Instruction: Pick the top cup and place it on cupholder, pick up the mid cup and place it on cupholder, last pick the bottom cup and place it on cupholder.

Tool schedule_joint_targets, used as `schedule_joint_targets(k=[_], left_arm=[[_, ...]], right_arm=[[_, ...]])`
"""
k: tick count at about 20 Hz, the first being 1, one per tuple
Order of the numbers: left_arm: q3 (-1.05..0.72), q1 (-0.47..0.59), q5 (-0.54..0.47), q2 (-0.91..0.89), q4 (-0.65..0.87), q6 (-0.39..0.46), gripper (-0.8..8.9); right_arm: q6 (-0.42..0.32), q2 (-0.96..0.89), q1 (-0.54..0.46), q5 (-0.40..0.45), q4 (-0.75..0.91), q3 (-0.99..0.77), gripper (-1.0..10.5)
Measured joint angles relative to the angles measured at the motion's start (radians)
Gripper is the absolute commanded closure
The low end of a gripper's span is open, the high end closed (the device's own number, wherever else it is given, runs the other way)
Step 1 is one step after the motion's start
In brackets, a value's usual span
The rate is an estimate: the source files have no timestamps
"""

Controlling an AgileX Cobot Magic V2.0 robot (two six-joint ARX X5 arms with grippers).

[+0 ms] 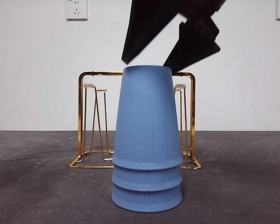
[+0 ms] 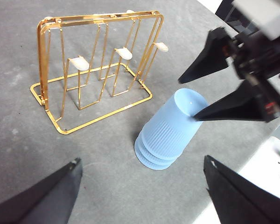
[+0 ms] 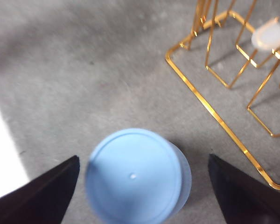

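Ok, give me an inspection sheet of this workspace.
Surface: grey table, no spills seen.
Job's things: stack of three blue cups upside down, nested, in front of the gold cupholder; pegs bare.
Clutter: nothing seen.
Grippers: right gripper open above the stack's top, fingers either side; left gripper open, set back from the stack.
Cables: nothing seen.
Surroundings: white wall, wall sockets.
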Motion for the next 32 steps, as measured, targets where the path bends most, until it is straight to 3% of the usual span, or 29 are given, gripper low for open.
schedule_joint_targets(k=[16, 22, 32], left_arm=[[0.000, 0.000, 0.000, 0.000, 0.000, 0.000, 4.03], [0.000, 0.000, 0.000, 0.000, 0.000, 0.000, 4.03], [0.000, 0.000, 0.000, 0.000, 0.000, 0.000, 4.04]], right_arm=[[-0.003, 0.054, 0.003, 0.006, -0.014, 0.000, 5.1], [-0.003, 0.054, 0.005, 0.004, -0.013, 0.000, 6.4], [-0.005, 0.053, 0.005, 0.003, -0.023, 0.024, 6.4]])
